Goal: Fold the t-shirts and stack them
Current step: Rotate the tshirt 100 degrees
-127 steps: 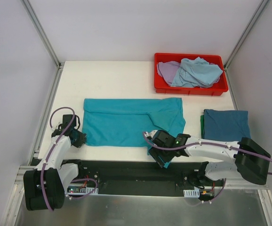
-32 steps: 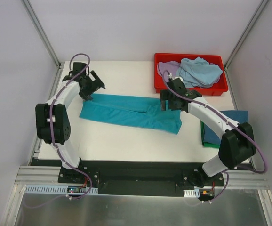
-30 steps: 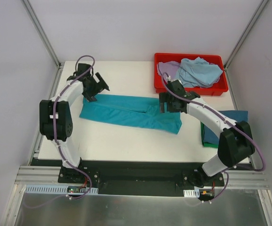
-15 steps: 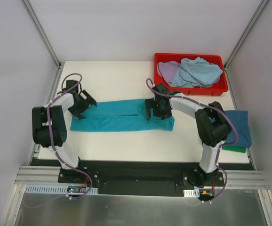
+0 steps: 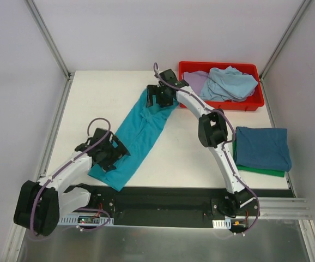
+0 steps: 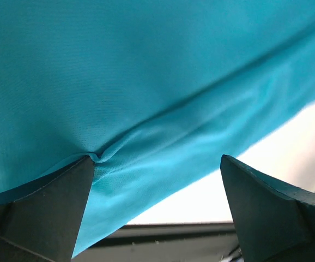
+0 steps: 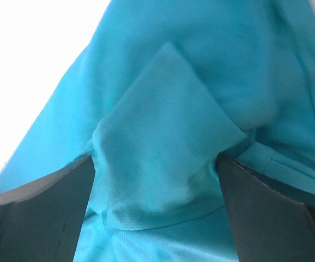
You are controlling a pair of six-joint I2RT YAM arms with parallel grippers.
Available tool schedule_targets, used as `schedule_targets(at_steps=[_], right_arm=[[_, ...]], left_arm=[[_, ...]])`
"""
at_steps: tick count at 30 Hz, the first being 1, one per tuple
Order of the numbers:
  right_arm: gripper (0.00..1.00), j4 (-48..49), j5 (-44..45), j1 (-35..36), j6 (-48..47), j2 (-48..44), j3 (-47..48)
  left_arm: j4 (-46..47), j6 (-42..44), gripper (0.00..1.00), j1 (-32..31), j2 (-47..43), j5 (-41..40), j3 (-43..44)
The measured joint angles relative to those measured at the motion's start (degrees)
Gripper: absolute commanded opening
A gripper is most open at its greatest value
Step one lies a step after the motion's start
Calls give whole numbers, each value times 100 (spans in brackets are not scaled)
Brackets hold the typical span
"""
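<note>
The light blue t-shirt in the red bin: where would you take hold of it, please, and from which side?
I would pinch a raised fold near the middle of the light blue t-shirt, coming straight down. It lies crumpled on top, partly over the lilac shirt, and the red bin walls would block a sideways approach.

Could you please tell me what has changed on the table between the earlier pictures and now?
The teal t-shirt went from a wide rectangle to a narrow strip, then swung diagonal: the left gripper drew one end to the near left, the right gripper took the other toward the red plastic bin. Neither clamps the cloth now. The bin's crumpled shirts and the folded blue-on-green stack stayed put.
</note>
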Motion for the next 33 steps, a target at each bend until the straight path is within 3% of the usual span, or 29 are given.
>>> schedule_targets(at_steps=[5,10,14,18,26,33], right_arm=[[96,577,-223,-256,74,262,334],[96,1102,-363,-413,107,262,422],[96,953,-452,-352,-125,66,498],[96,636,-321,-105,-444,-986,-616],[96,-50,37,643,-393,-2645,-2116],[96,-39,101,1038,179,-2682,-3283]], left_arm=[[107,-831,99,-1744,177,7,72],[216,-1099,99,-2743,802,-9,461],[214,-1003,99,-2931,994,-155,918],[275,-649,99,-2933,671,-573,1283],[-31,-122,99,-2929,-638,-1178,1182],[-315,-9,99,-2824,-1016,-1300,564]])
